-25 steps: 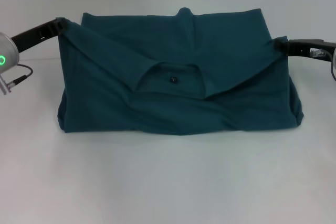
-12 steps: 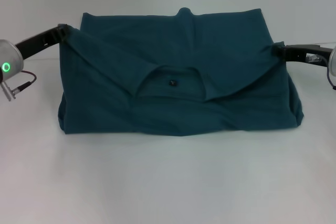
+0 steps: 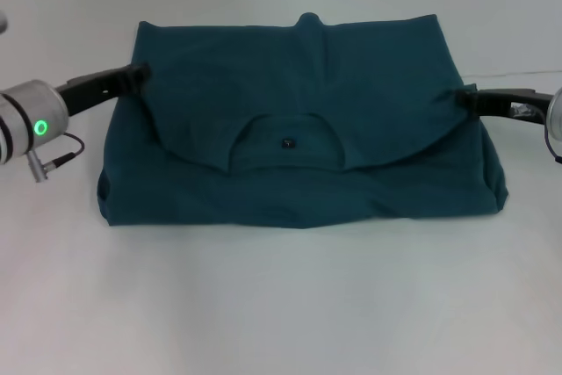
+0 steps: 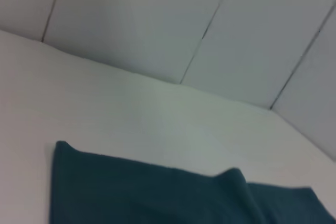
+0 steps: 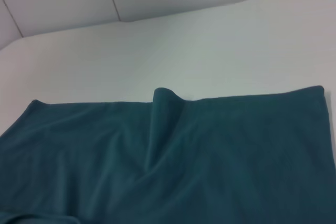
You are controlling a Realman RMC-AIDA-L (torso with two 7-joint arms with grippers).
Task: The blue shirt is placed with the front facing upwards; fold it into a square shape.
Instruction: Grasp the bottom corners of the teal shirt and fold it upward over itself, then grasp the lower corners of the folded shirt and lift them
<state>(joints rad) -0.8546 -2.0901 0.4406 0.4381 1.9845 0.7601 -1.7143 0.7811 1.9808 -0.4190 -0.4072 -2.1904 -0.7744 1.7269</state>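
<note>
The blue shirt (image 3: 299, 120) lay centred on the white tabletop (image 3: 281, 305), its collar half folded toward the near hem, collar showing. The left claw (image 3: 136, 72) and right claw (image 3: 464, 98) met its left and right edges, probably laying that fold flat; I cannot tell their grip.

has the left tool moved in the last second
Yes. The left tool dropped and slid inward over the blue shirt, judged against its far-left corner.
</note>
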